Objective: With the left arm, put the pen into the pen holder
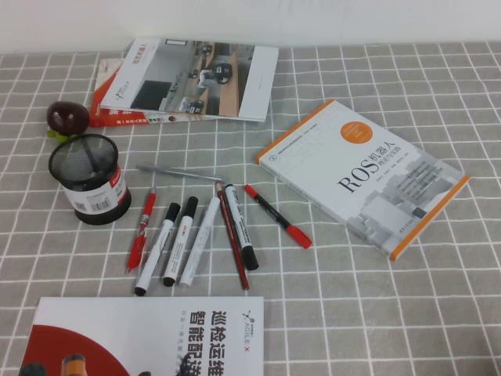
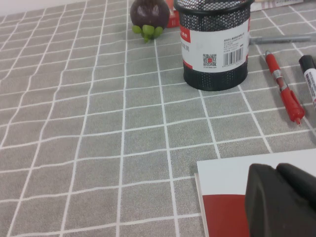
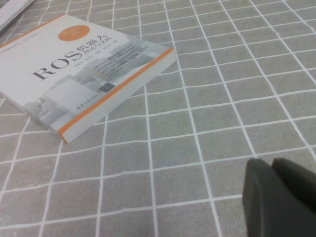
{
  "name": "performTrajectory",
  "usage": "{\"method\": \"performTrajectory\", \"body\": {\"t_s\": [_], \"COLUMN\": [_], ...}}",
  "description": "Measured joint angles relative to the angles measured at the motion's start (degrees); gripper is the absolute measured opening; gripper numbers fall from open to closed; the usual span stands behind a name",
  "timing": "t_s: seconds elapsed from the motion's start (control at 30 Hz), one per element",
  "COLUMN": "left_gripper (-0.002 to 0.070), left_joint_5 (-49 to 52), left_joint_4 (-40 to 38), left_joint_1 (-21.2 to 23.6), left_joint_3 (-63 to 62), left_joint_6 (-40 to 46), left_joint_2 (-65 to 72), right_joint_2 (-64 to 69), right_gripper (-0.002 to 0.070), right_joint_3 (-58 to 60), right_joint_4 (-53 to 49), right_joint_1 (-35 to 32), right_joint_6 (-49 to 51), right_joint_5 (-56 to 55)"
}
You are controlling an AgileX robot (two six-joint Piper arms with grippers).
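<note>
Left jaws (image 2: pixel 284 197) closed, empty, over booklet (image 2: pixel 222 197) (right jaws' (image 3: pixel 279 197) state unclear).

A white-and-red booklet (image 2: pixel 232 187) lies directly beneath the left end effector. A red pen (image 2: pixel 284 89) lies ahead of it, and a dark red round fruit (image 2: pixel 148 15) farther ahead. An orange-edged ROS book (image 3: pixel 84 74) lies ahead of the right end effector on the grey checked tablecloth (image 3: pixel 207 123).
</note>
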Motion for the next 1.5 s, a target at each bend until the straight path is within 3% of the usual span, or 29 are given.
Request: {"method": "performTrajectory", "body": {"t_s": [1.5], "left_gripper": [-0.0004], "left_joint_5": [-1.9], "left_joint_4": [-1.5], "left_joint_1": [0.0], "left_joint_3": [0.0], "left_joint_6": [-2.2], "left_joint_2": [0.0], "right_joint_2": [0.0], "right_gripper": [-0.0015], "right_joint_3": [0.0], "right_joint_4": [0.0], "right_joint_1": [0.0], "right_joint_6": [0.0], "right_joint_5": [0.0]}}
